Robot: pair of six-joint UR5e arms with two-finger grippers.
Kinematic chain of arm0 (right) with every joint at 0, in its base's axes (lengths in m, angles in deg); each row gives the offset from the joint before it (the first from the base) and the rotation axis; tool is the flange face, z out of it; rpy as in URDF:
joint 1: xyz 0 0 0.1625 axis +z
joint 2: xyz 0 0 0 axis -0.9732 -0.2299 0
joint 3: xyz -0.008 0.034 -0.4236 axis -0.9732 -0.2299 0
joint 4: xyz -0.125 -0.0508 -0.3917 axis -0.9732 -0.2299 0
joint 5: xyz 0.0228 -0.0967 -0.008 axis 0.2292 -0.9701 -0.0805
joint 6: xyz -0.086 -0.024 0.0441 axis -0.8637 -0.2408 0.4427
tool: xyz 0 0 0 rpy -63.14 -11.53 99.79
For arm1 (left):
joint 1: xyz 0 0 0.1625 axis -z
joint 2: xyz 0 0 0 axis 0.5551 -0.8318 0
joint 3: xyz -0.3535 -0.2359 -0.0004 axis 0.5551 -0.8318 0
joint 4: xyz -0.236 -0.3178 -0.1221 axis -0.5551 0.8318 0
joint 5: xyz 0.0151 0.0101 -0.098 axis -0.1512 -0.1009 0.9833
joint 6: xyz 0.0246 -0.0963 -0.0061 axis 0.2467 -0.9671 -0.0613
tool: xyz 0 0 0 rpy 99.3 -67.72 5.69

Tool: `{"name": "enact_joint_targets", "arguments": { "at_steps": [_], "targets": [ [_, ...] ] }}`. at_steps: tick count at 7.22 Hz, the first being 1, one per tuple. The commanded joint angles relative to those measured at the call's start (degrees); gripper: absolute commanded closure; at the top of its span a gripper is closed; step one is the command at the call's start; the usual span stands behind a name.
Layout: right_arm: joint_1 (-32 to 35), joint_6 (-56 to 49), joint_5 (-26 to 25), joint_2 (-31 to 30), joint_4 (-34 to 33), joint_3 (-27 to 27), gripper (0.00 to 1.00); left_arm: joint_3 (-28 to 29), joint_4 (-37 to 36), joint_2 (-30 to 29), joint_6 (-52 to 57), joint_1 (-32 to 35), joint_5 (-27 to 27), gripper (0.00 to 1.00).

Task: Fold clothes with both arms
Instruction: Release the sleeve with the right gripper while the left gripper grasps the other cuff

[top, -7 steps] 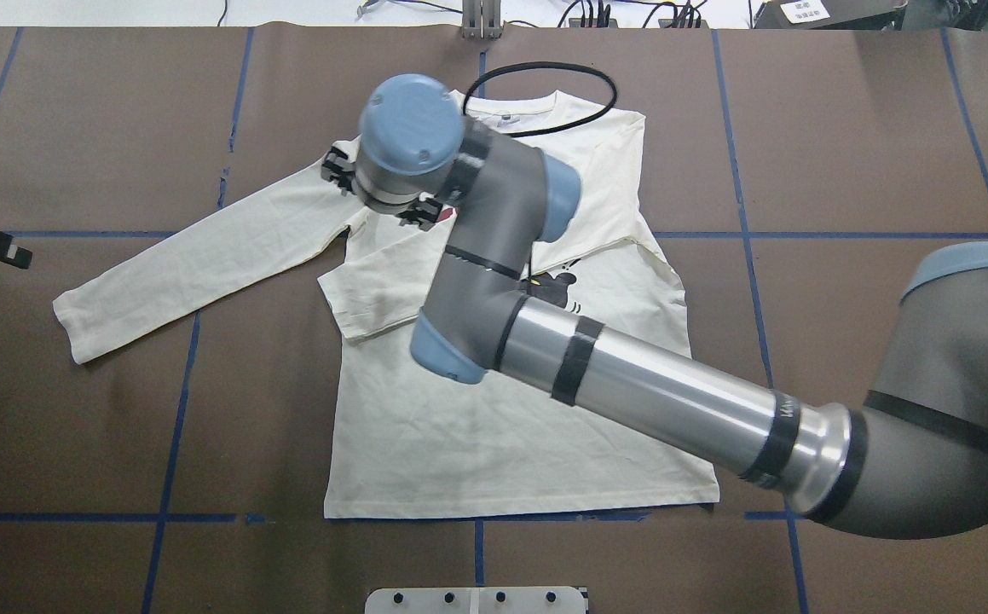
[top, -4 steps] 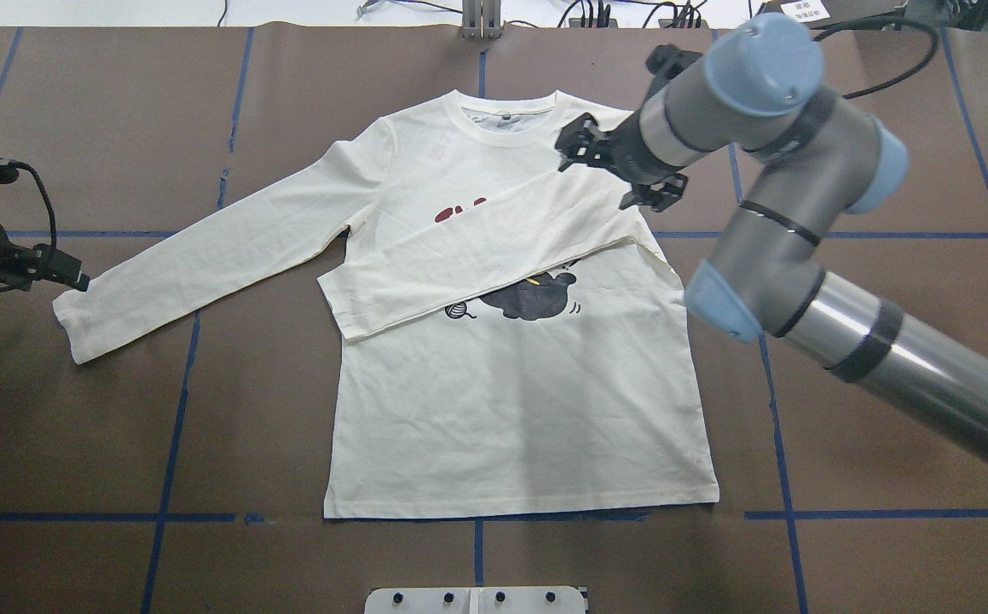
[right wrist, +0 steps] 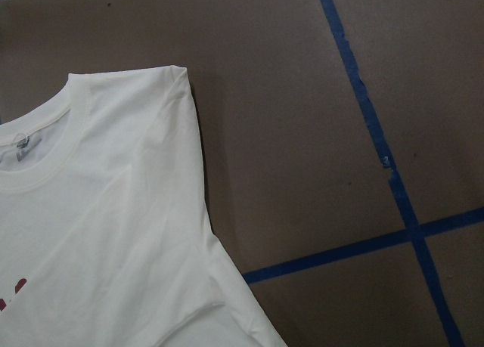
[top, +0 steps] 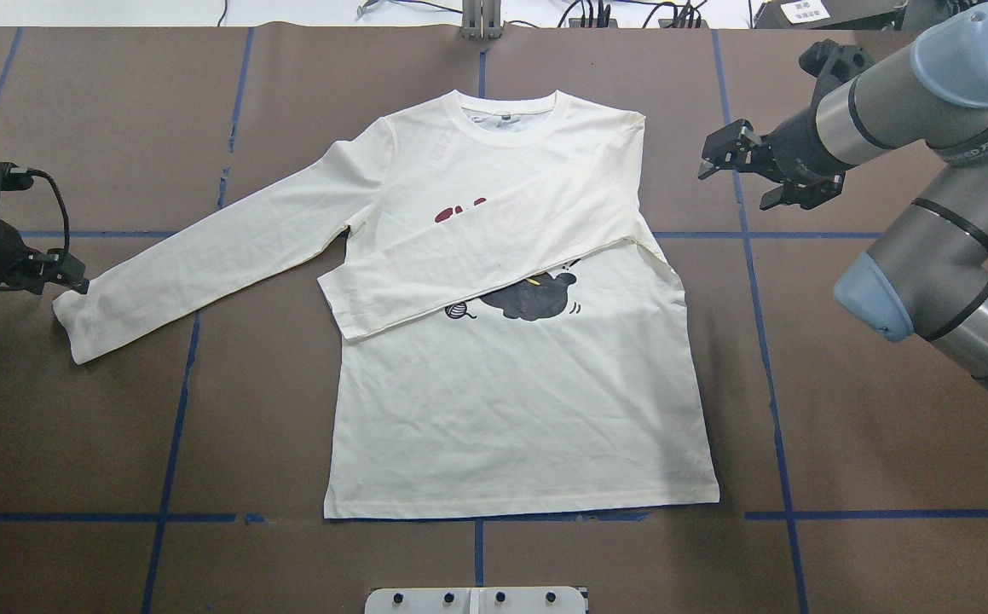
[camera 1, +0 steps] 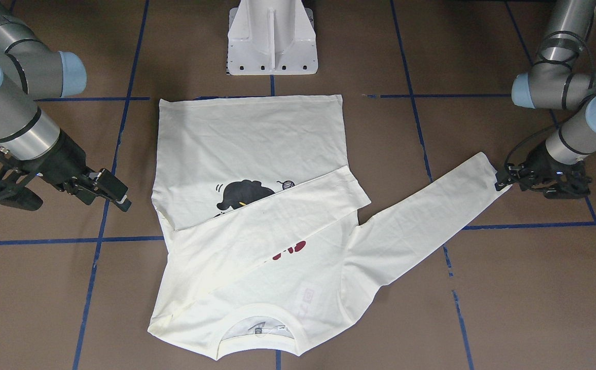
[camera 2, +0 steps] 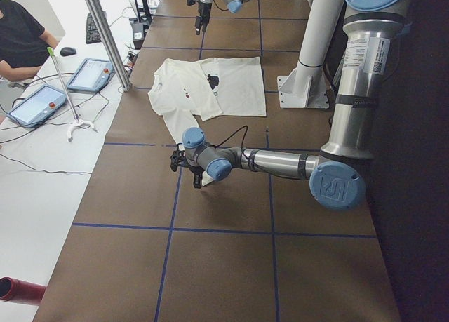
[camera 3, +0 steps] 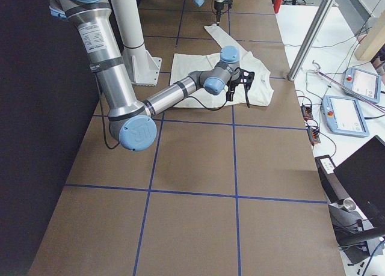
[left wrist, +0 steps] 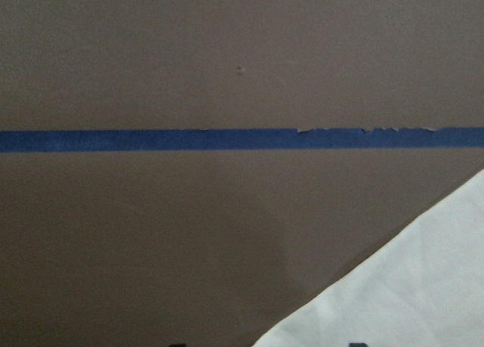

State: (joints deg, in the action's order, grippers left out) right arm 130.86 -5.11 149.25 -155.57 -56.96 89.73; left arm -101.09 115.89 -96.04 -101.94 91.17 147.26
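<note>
Left gripper (top: 67,277): I see it at the cuff of the T-shirt's (top: 511,409) outstretched sleeve; I can't tell whether it is clamped.
T-shirt: flat on the brown table cover (top: 843,426), print up, other sleeve folded across its chest.
Right gripper (top: 745,179): fingers spread, empty, just off the T-shirt's shoulder on the robot's right.

Matt cloth T-shirt (top: 511,409), matt paper table (top: 843,452)
</note>
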Motion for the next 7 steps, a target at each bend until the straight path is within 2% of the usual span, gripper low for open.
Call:
{"name": "enact_joint_targets", "arguments": {
  "at_steps": [1, 4, 5, 6, 7],
  "targets": [
    [0.1, -0.2, -0.3, 0.0, 0.0, 0.2, 0.0, 0.3, 0.0, 0.2, 0.1, -0.4, 0.0, 0.36],
    [0.1, 0.4, -0.3, 0.0, 0.0, 0.6, 0.0, 0.3, -0.2, 0.2, 0.1, -1.6, 0.0, 1.0],
    [0.1, 0.4, -0.2, -0.2, 0.0, 0.8, 0.0, -2.1, -0.3, 0.3, 0.0, -1.4, 0.7, 1.0],
    [0.3, 0.4, 0.3, -0.5, 0.0, 1.3, 0.0, -11.1, -3.1, 1.1, -0.6, -1.3, 4.2, 1.0],
    [0.4, -0.2, 0.6, -2.2, -0.1, 2.8, 0.0, -19.1, -10.1, 0.3, -0.9, -1.4, 9.9, 1.0]
  ]
}}
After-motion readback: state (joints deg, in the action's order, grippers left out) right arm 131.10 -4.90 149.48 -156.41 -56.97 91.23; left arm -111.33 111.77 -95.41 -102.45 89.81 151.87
